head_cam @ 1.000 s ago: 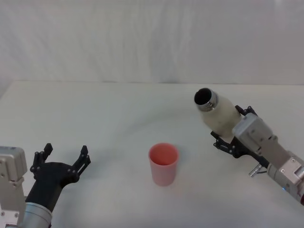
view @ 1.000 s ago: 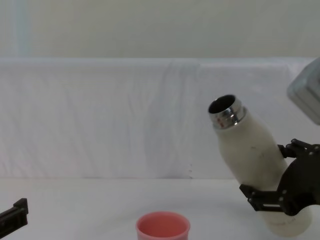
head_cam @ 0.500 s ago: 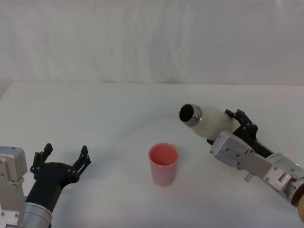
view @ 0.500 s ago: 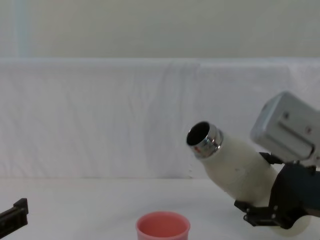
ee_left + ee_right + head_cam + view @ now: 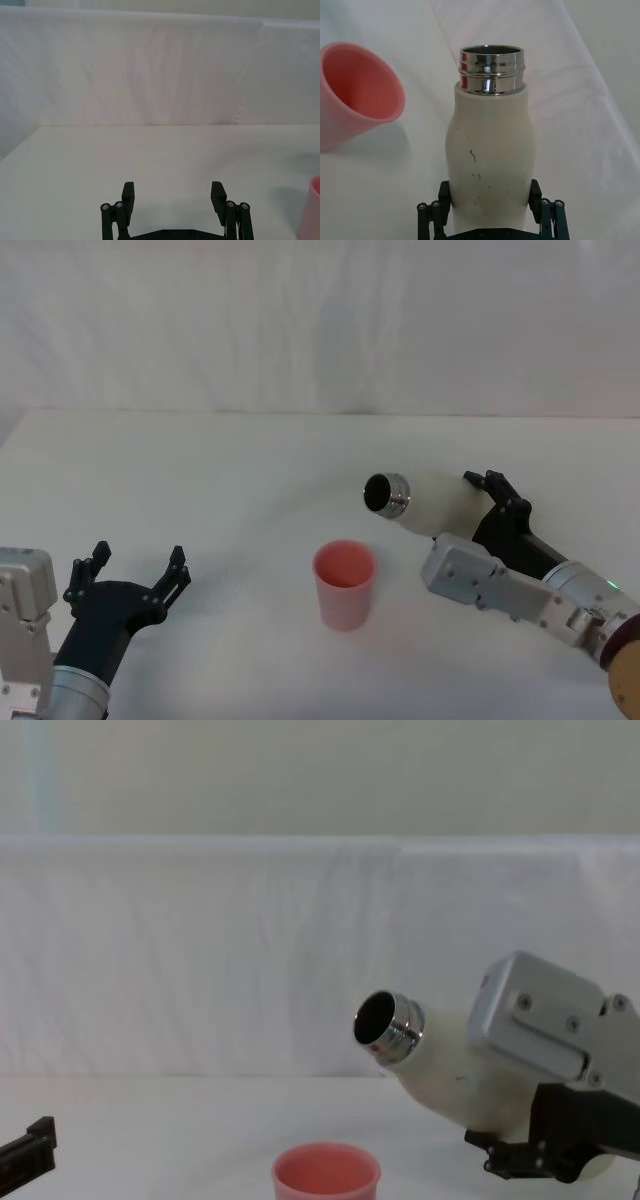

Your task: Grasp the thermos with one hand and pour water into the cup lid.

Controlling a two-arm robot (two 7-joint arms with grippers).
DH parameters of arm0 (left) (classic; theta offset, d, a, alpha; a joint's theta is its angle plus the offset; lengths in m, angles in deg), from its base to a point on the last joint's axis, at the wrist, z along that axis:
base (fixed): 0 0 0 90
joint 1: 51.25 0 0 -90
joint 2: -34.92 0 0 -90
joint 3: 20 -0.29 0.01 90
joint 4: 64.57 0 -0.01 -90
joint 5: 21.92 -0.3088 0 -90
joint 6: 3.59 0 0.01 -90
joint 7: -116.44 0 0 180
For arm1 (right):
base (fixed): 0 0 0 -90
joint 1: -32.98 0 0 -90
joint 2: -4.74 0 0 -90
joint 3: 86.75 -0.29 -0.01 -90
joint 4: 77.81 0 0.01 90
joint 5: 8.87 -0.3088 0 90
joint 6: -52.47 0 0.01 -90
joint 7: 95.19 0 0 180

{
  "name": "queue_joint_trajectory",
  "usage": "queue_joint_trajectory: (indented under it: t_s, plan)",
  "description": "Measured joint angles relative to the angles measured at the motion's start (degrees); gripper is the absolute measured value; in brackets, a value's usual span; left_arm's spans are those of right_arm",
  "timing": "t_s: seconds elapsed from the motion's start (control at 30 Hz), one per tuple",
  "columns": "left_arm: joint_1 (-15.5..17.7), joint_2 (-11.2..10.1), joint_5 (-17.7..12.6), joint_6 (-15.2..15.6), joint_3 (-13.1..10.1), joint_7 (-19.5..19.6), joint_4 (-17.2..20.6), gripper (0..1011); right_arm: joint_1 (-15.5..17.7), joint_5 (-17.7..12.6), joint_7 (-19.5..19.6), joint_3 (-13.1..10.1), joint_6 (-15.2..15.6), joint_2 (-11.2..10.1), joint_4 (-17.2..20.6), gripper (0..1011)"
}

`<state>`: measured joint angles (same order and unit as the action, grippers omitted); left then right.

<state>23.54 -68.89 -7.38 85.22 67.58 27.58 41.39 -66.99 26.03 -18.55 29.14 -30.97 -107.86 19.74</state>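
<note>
There is 1 thermos (image 5: pixel 440 502), 1 pink cup lid (image 5: pixel 345 585) and 1 white table (image 5: pixel 200 490). There are 2 black grippers: left gripper (image 5: pixel 137 566) and right gripper (image 5: pixel 492 502).

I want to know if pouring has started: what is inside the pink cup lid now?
The cup lid shows a bare pink inner wall, with no stream from the tilted thermos in the right gripper. Its bottom is hidden by the near rim, so water there cannot be ruled out.
</note>
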Motion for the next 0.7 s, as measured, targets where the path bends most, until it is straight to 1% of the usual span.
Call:
queue_joint_trajectory:
  t_s: [0.1,0.33,0.47,0.7]
  plan:
    - [0.0,0.0,0.0,0.0,0.0,0.0,0.0,1001,-0.2,1.66,-0.01,0.43,0.01,-0.03,-0.09,949]
    - [0.0,0.0,0.0,0.0,0.0,0.0,0.0,1001,-0.48,4.53,-0.01,1.23,0.03,-0.12,-0.48,949]
    - [0.0,0.0,0.0,0.0,0.0,0.0,0.0,1001,-0.56,5.26,-0.01,1.42,0.01,-0.13,-0.65,949]
    - [0.0,0.0,0.0,0.0,0.0,0.0,0.0,1001,-0.9,7.59,0.15,2.15,-0.02,-0.37,-0.98,949]
